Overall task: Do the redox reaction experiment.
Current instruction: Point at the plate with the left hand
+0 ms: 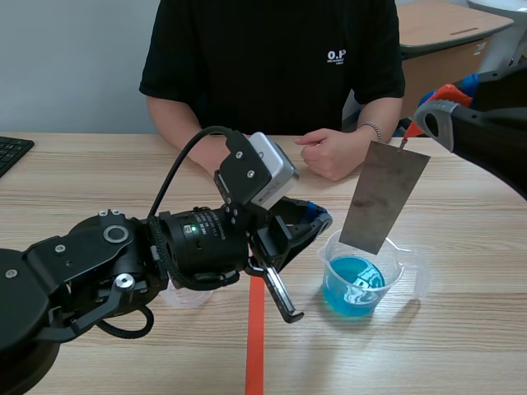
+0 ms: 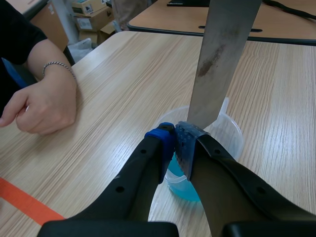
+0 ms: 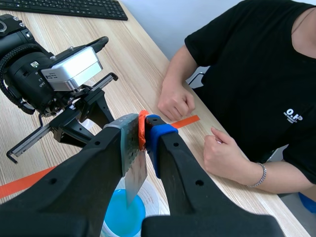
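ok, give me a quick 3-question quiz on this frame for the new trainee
1. True or false: the left gripper is shut, clear of the rim of the beaker.
2. What holds the metal plate? A left gripper, B right gripper, C neither.
3. Fill in: the liquid in the beaker is ___.
Key: 1 true; 2 B; 3 blue.

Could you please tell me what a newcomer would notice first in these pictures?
The grey metal plate hanging from the right gripper, its lower end at the mouth of a clear beaker of blue liquid. The left gripper is shut, clear of the beaker's rim, and a person sits across the table.
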`<state>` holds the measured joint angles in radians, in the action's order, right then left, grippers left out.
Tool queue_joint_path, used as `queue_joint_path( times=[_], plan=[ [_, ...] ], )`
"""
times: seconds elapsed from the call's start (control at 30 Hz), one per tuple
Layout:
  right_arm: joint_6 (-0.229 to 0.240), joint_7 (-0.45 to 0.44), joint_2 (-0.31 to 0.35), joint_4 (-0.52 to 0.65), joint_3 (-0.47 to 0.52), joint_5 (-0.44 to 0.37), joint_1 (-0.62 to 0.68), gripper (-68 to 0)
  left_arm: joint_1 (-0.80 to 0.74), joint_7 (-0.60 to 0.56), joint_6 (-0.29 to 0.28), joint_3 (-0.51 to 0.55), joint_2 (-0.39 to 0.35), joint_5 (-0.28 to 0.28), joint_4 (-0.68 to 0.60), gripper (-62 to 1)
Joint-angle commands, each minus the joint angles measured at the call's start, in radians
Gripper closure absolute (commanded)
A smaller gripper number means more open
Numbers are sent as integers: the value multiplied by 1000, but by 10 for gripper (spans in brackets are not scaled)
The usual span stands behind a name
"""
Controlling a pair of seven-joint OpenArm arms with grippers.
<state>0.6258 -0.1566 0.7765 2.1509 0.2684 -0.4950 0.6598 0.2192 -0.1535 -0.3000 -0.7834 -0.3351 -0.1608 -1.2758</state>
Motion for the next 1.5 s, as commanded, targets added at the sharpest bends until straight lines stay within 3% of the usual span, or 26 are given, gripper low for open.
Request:
queue_joint_path(
  times=[0.0, 0.3, 0.47, 0.6, 0.8, 1.0, 1.17, 1.47],
  plan=[
    [-4, -19, 13, 18, 4, -14, -11, -15, 11, -14, -1, -4, 5, -6, -13, -41],
    [-4, -18, 13, 18, 4, -6, -11, -15, 3, -50, -1, -4, -69, -24, -14, -41],
    [-4, -18, 13, 18, 4, -6, -11, -15, -31, -67, -1, -1, -182, -70, -49, -41],
    [-4, -18, 13, 18, 4, -6, -11, -15, -72, -67, 1, 16, -300, -143, -125, -41],
    [-4, -18, 13, 18, 4, -6, -11, -15, -200, -68, 34, 127, -473, -204, -259, -41],
    [-4, -18, 13, 18, 4, -6, -11, -15, -389, -79, 81, 286, -599, -257, -304, -41],
    [-4, -18, 13, 18, 4, -4, -11, -15, -596, -82, 130, 430, -632, -266, -304, -41],
    [-4, -18, 13, 18, 4, -3, -11, -15, -977, -100, 187, 708, -581, -266, -304, -41]
  ],
)
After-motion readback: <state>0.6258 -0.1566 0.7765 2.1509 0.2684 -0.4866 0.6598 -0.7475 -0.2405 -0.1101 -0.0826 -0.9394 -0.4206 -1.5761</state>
